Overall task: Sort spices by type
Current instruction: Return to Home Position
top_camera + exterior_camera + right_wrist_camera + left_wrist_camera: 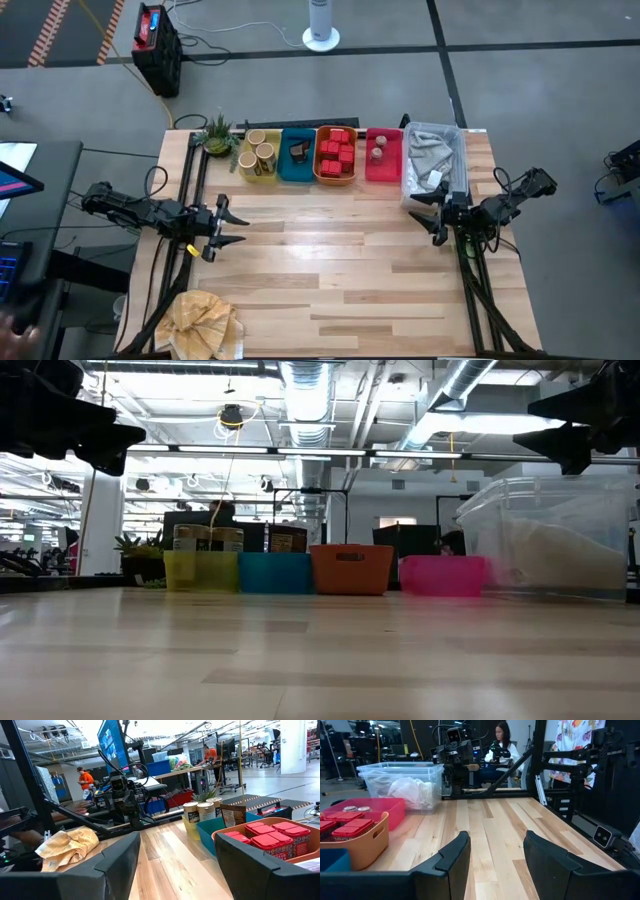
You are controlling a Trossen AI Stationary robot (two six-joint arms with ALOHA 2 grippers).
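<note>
High view: red boxy spice packs (337, 155) fill the orange plastic tray (335, 183) at 12 o'clock. Left gripper (238, 228) at 9, right gripper (420, 218) at 3 o'clock, fingers wide, empty. Risk: right arm clipping adjacent clear plastic bin (462, 165).

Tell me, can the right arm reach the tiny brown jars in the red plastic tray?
Probably yes. The right gripper hangs open close to the red plastic tray. The tiny brown jars lie uncovered, and the clear plastic bin stands beside the tray, not across the way.
</note>
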